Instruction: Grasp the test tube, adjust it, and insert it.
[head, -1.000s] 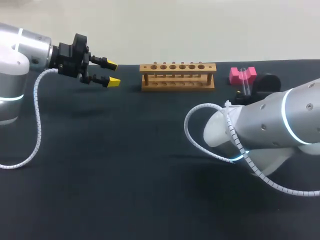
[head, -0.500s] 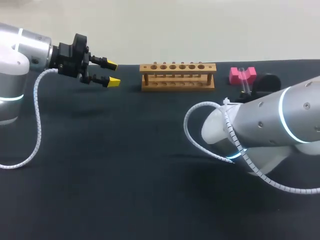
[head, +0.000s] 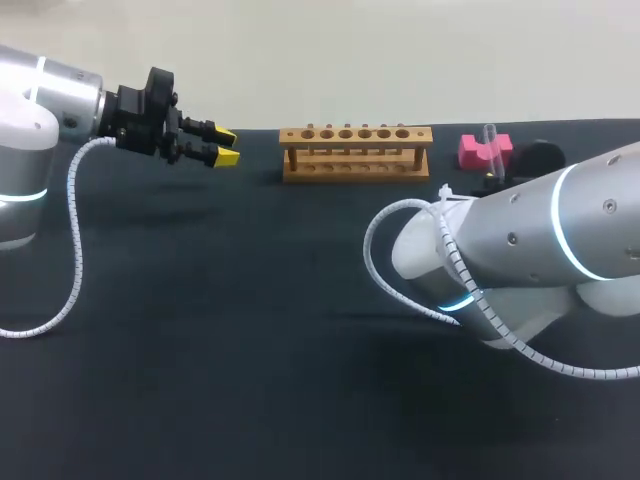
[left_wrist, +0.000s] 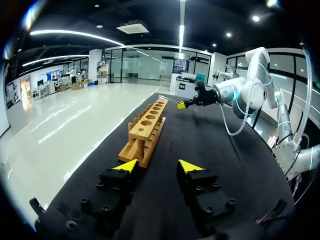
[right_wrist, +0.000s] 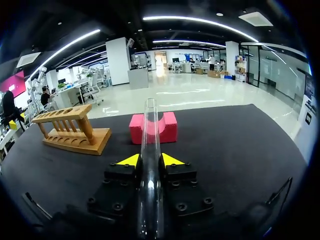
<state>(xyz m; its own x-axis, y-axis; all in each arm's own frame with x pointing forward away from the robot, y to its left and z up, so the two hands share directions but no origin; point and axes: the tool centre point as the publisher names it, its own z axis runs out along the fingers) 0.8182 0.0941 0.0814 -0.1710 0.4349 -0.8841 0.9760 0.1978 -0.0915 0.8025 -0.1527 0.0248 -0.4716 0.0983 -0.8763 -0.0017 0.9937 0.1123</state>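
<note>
- Test tube (head: 489, 140) now stands higher and steeper over the pink block (head: 470, 151) than a second ago, when it lay low on it. Right arm (head: 520, 240) has swung toward the table's middle, and the left gripper (head: 226, 146) tips sit closer together.
- The test tube is in the right gripper (right_wrist: 149, 160), with a yellow tip pressing on each side, so it's clamped. The tube runs out along the fingers, far end over the pink block.
- It is probably held lengthwise because it was picked lying from the block's notch. It would need turning upright before it fits a hole.
- The pink block is just ahead of the right gripper. The wooden rack (head: 356, 152) is off to one side, well apart, and every hole that shows is empty.
- The right arm comes in low over the table (head: 250, 320), wrist aimed at the far edge. From above the forearm hides most of the gripper.
- The left arm (head: 50, 95) is held level above the table's far left. Its gripper points at the rack's end, fingers apart with nothing between them, likely waiting to help re-grip.
</note>
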